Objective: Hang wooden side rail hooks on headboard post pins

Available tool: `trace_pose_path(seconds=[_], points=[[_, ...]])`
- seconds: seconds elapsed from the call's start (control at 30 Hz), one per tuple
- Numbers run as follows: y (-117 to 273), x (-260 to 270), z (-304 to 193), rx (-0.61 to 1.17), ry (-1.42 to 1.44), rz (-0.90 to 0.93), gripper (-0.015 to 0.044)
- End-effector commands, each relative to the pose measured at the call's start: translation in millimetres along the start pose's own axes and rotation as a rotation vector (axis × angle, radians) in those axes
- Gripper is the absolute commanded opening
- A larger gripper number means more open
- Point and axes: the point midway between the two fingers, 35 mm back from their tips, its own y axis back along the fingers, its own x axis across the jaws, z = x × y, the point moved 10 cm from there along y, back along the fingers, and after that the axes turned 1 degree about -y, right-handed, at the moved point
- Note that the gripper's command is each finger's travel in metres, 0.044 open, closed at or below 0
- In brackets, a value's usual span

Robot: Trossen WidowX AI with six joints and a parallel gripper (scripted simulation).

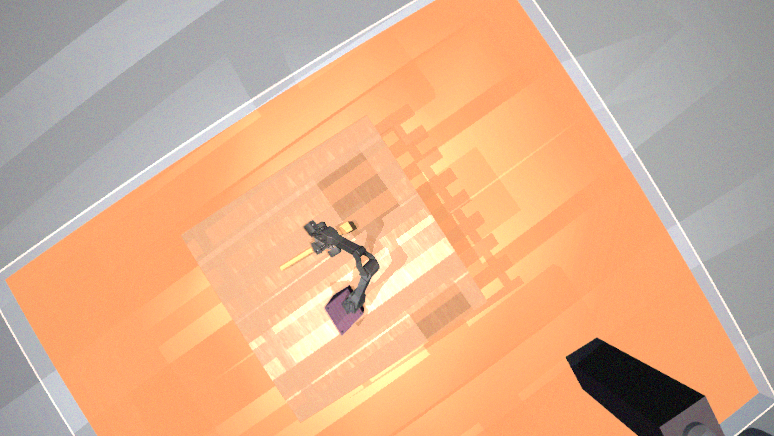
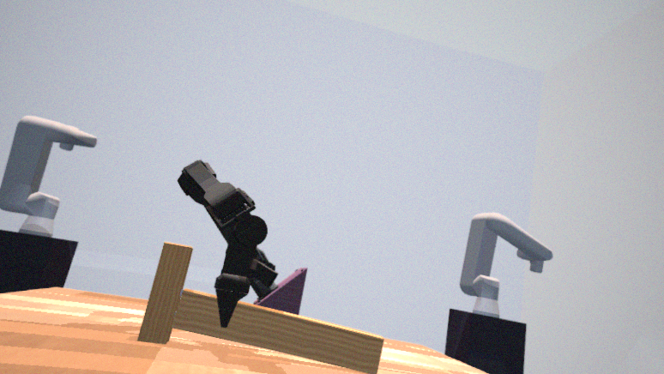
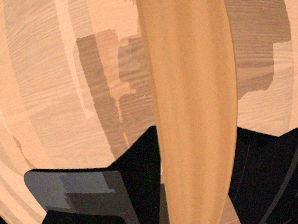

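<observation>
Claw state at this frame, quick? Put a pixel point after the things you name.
Claw (image 1: 320, 238) (image 2: 225, 322): closed on the wooden side rail (image 1: 295, 259) (image 2: 302, 332) (image 3: 196, 100), near the end by the headboard post (image 1: 346, 227) (image 2: 166, 292).

Pale blue-grey wall (image 2: 371, 116), orange floor (image 1: 541, 162)

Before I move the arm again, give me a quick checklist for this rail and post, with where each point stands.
1. Side rail held between the jaws: ok.
2. Headboard post standing on the table: ok.
3. Rail's hook end brought up beside the post: ok, it lies right next to it in the exterior view.
4. Both steel hooks seated on the pins: cannot tell, the slot is out of sight.
5. Rail's far end resting on the table: cannot tell, its lower corner runs to the exterior view's edge.
6. Rail released and arm clear: not ok, the jaws are closed on it.
</observation>
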Motion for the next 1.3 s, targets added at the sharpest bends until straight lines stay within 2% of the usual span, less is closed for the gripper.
trace_pose_path(seconds=[0.0,1.27], points=[[5.8,-1.4,-2.9,0.002,-0.007,-0.021,0.0],[-0.5,-1.5,-3.0,0.002,-0.007,-0.021,0.0]])
